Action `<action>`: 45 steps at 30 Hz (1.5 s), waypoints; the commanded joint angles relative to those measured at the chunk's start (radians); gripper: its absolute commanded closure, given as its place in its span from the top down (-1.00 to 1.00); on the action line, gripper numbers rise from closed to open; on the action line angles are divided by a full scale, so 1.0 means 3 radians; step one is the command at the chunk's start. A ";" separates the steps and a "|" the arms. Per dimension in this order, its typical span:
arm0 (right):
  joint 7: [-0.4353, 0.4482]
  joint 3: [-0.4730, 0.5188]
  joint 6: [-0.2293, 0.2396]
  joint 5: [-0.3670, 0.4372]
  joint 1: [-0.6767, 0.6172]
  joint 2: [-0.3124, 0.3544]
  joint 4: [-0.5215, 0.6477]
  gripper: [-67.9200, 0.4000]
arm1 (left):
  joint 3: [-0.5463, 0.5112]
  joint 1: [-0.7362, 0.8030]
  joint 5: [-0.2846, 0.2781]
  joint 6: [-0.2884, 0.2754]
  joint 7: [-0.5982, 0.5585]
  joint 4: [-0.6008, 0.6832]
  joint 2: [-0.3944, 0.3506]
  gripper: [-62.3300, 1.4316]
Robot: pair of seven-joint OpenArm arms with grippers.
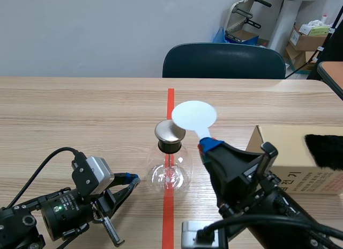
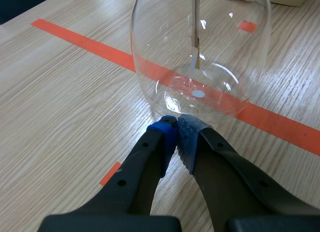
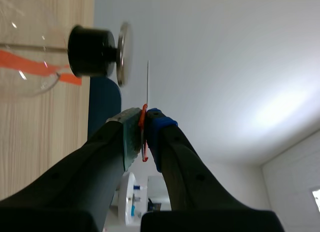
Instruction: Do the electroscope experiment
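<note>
Wood-grain table carries a glass flask electroscope. Left gripper, closed on nothing, sits just beside its base. Right gripper clamps a white disc paddle beside its metal cap. The print on the cardboard box right of it is unreadable.

Both arms are matte black, the left arm bearing a silver-grey camera block, a looping black cable and a small green light, and the thick fingers, dotted with screw holes, end in blue or grey-green dotted pads.
</note>
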 commanded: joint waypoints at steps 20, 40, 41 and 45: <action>-0.1424 0.0009 -0.0037 0.0038 0.0019 0.0027 0.0046 -0.96 | -0.0028 -0.0017 -0.0013 -0.0006 -0.0057 0.0042 0.0000 -0.83; -0.1423 0.0009 0.0028 0.0038 0.0020 0.0027 0.0046 -0.96 | -0.0028 -0.0017 -0.0013 -0.0005 -0.0056 0.0042 0.0000 -0.83; -0.1423 0.0009 0.0027 0.0038 0.0020 0.0027 0.0046 -0.96 | -0.0028 -0.0017 -0.0013 -0.0005 -0.0056 0.0042 0.0000 -0.83; -0.1423 0.0009 0.0025 0.0038 0.0020 0.0027 0.0046 -0.96 | -0.0028 -0.0017 -0.0013 -0.0005 -0.0056 0.0042 -0.0001 -0.83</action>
